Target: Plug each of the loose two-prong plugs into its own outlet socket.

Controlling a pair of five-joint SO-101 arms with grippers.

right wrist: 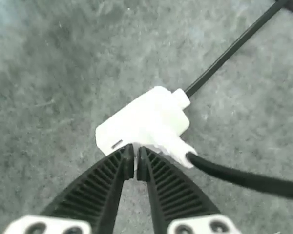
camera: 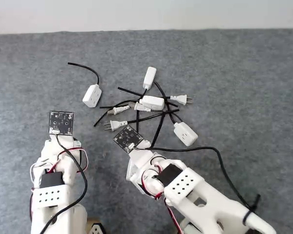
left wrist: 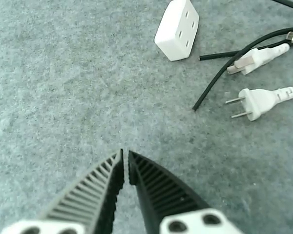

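While your right jaws sit shut, touching the white socket [right wrist: 141, 126], likely to nudge it, your left jaws hang shut and empty, a loose plug [left wrist: 259, 101] ahead.

bright, even, diffuse light from above, soft faint shadows, right wrist view somewhat dimmer

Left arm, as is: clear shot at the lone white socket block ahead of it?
Probably yes. Only bare carpet lies between the left tool and the socket block; the nearest plug and cord lie aside. The tool is shut, so it needs opening first.
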